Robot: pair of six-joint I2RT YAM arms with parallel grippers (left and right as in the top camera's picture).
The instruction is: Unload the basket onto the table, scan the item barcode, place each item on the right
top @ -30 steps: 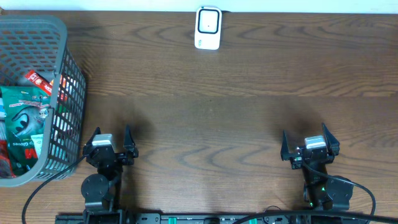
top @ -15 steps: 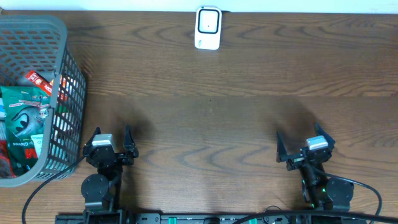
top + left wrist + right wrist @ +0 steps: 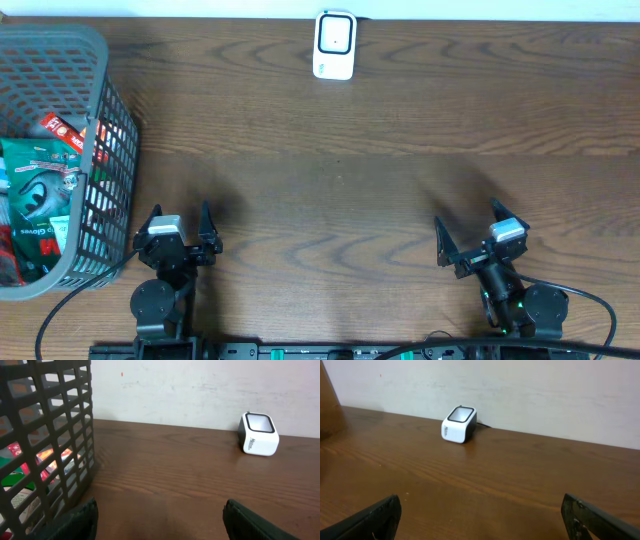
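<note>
Black left jaws and right jaws wide apart, both empty, over wooden table (image 3: 340,180).

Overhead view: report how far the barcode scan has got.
Done: nothing visible. The packaged items lie in the grey plastic mesh basket at the left of the table, and the small white box-shaped scanner sits alone at the far edge. In hand: nothing; the left gripper and right gripper stand open and empty near the front edge. Left: pick an item, show its barcode to the scanner.
</note>
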